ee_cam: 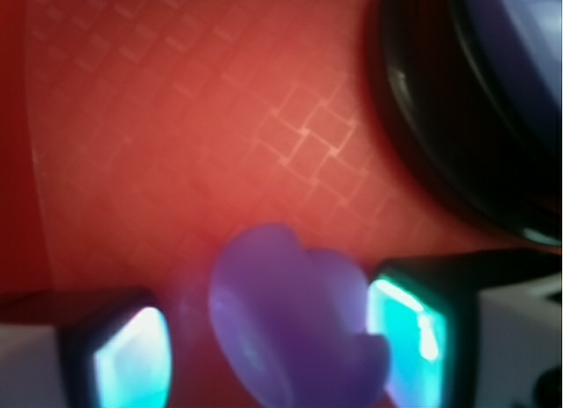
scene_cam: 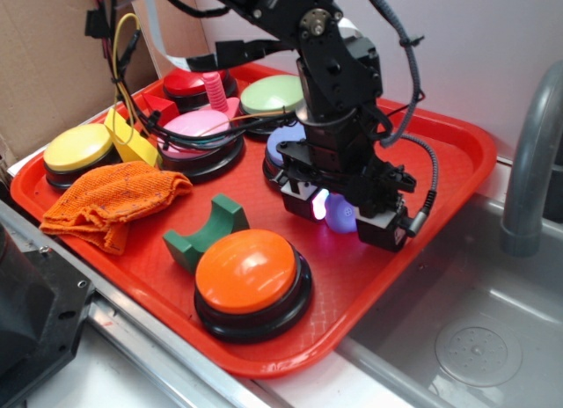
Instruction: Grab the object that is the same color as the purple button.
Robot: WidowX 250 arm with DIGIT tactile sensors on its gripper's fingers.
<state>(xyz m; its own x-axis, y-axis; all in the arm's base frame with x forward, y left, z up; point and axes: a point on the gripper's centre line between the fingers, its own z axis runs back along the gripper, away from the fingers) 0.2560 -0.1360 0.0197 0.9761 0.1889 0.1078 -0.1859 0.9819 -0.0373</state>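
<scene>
Red grid-patterned tray (ee_cam: 176, 144), blurry purple knob (ee_cam: 290, 329), seemingly lavender button (ee_cam: 519, 65)

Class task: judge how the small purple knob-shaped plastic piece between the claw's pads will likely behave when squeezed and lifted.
The small purple knob-shaped plastic piece looks rigid, so it probably won't deform. Its rounded, glossy head may slip or pivot between the flat pads. Being tiny beside the large purple domed button, it is likely light, and could roll on the red tray if dropped.

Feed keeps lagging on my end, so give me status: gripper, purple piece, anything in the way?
Gripper open, low over tray. Purple knob between fingers, touching one pad. Purple button close beside.
</scene>
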